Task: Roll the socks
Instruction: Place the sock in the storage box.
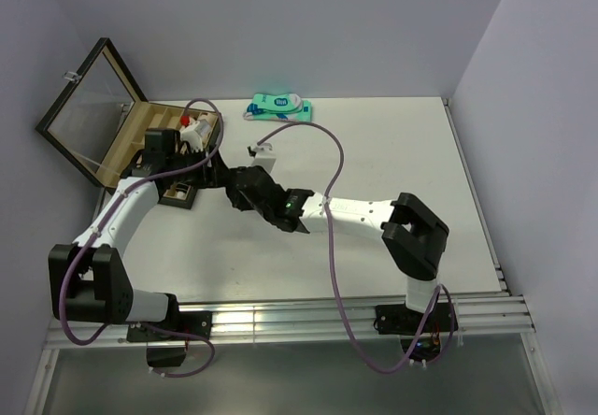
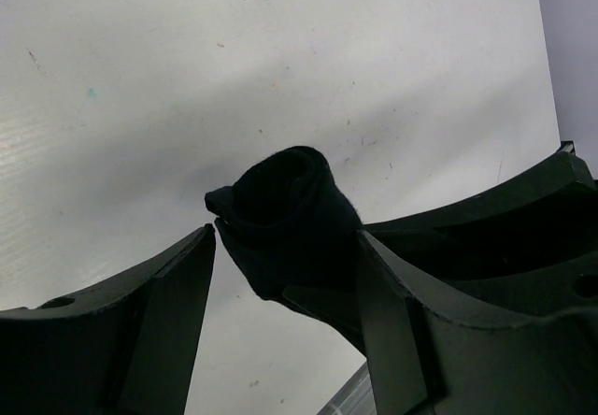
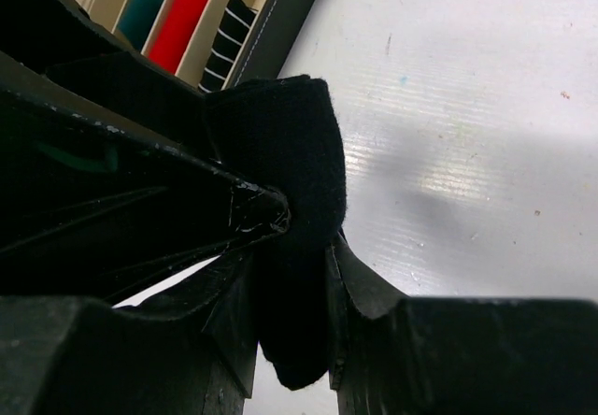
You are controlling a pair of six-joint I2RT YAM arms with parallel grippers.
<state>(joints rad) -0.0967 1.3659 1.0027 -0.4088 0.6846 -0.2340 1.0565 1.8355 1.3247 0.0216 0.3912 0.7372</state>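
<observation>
The socks (image 2: 285,200) are a dark rolled bundle held well above the white table. In the right wrist view the socks (image 3: 285,153) are clamped between my right gripper's (image 3: 291,270) two fingers, with the roll bulging out past the tips. My left gripper (image 2: 285,237) stands open around the same bundle, its fingers (image 2: 177,312) spread wide on either side. From above, the left gripper (image 1: 224,174) and right gripper (image 1: 252,193) meet left of the table's middle. I cannot tell the two socks apart in the dark roll.
An open wooden box (image 1: 140,125) with its glass lid raised stands at the back left and holds red, teal and striped rolled socks (image 3: 182,18). A teal-and-white packaged pair (image 1: 278,108) lies at the back edge. Walls close in the table's left, back and right.
</observation>
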